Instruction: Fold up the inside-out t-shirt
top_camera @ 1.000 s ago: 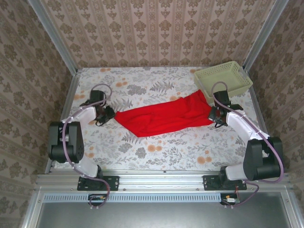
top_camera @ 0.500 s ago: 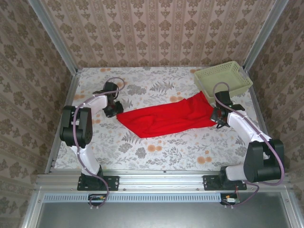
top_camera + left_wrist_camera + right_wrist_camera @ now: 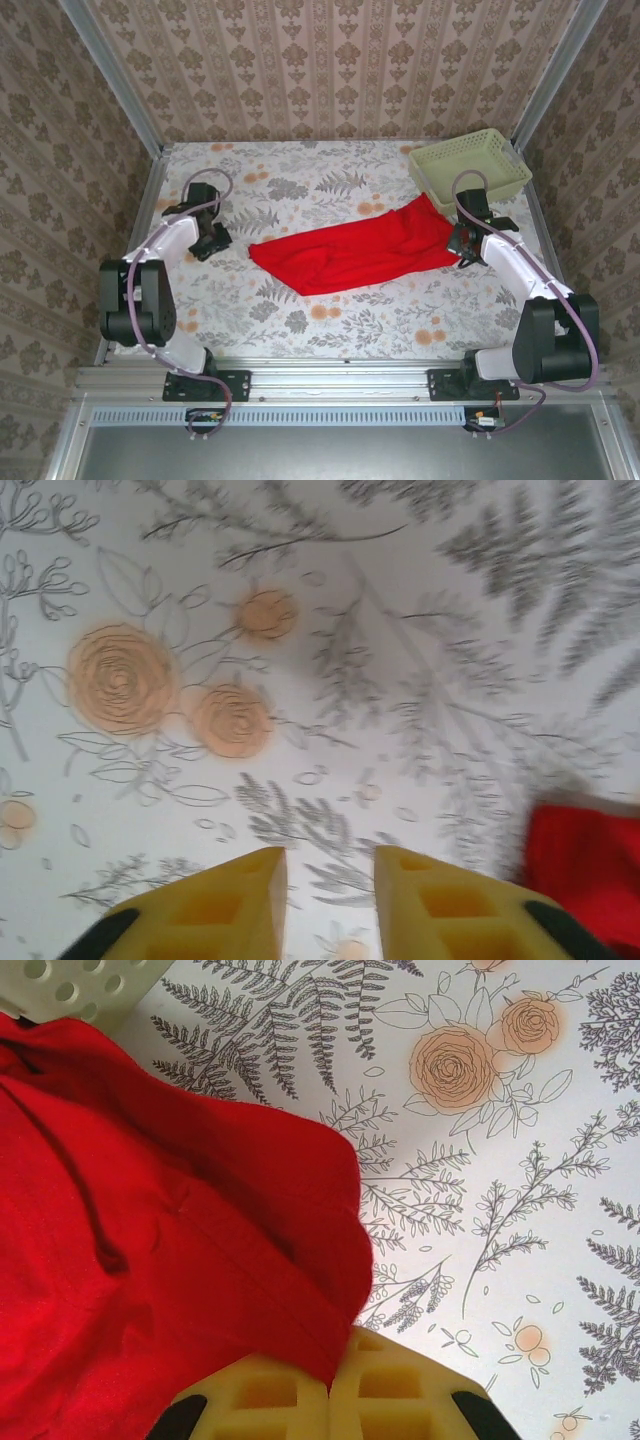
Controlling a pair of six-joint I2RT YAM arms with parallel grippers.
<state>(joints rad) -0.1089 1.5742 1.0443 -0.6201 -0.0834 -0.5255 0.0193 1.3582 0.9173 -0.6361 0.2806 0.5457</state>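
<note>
The inside-out t-shirt (image 3: 350,250) is a bright red bunched strip lying across the middle of the flowered table. My right gripper (image 3: 462,243) is at its right end, shut on a hem of the red cloth (image 3: 150,1240); in the right wrist view the yellow fingers (image 3: 330,1380) meet with the fabric edge pinched between them. To the left of the shirt's left end, my left gripper (image 3: 212,243) is apart from the cloth. Its yellow fingers (image 3: 330,865) stand open over bare tablecloth, with a corner of the red shirt (image 3: 585,870) off to their right.
A pale green perforated basket (image 3: 470,165) stands at the back right, just behind the shirt's right end; its corner (image 3: 80,985) lies close to the held cloth. Patterned walls and metal rails close in the table's back and sides.
My left gripper has drawn back to the left, away from the shirt's left end, and its fingers have parted a little. The shirt has shifted slightly rightward with the right gripper.
</note>
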